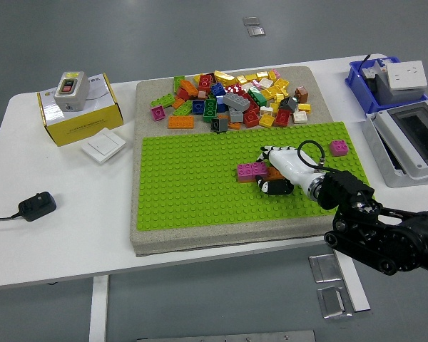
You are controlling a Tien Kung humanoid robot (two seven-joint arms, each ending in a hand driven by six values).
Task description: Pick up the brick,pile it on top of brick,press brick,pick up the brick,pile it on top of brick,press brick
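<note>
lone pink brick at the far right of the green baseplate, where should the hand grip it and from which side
Probably from straight above, pinching two opposite side walls of the lone pink brick. It sits flat, studs up, on the green baseplate with open studs all around, so its sides look free. The right hand is over the pink bricks near the middle.

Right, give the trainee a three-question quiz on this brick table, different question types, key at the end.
1. True or false: the right hand rests on the green baseplate, beside the pink brick.
2. Where is the loose brick pile?
A. behind the baseplate
B. on the yellow box
C. in the blue bin
3. Fill in: a lone pink brick sits near the baseplate's far ____ corner.

Key: 1 true; 2 A; 3 right.
</note>
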